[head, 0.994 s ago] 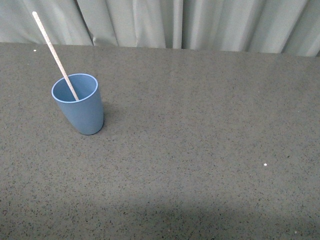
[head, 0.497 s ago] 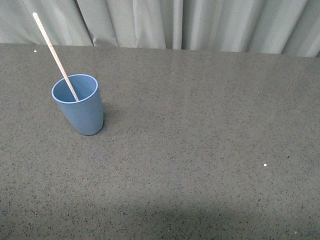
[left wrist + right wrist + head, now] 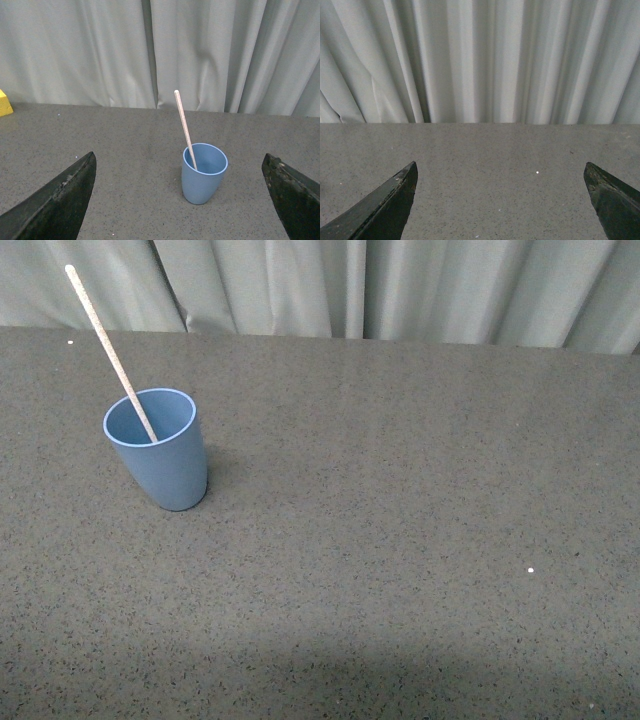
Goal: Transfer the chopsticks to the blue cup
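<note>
The blue cup (image 3: pixel 157 448) stands upright on the grey speckled table at the left in the front view. The pale chopstick (image 3: pixel 107 346) stands inside it, leaning up and to the left, its top well above the rim. Neither arm shows in the front view. In the left wrist view the cup (image 3: pixel 202 173) with the chopstick (image 3: pixel 184 125) stands ahead of my left gripper (image 3: pixel 180 200), apart from it; the jaws are wide open and empty. My right gripper (image 3: pixel 500 200) is open and empty over bare table.
Grey-white curtains (image 3: pixel 400 285) hang along the table's far edge. A yellow object (image 3: pixel 4 103) sits at the table's far edge in the left wrist view. Small white specks (image 3: pixel 530 570) lie on the tabletop.
</note>
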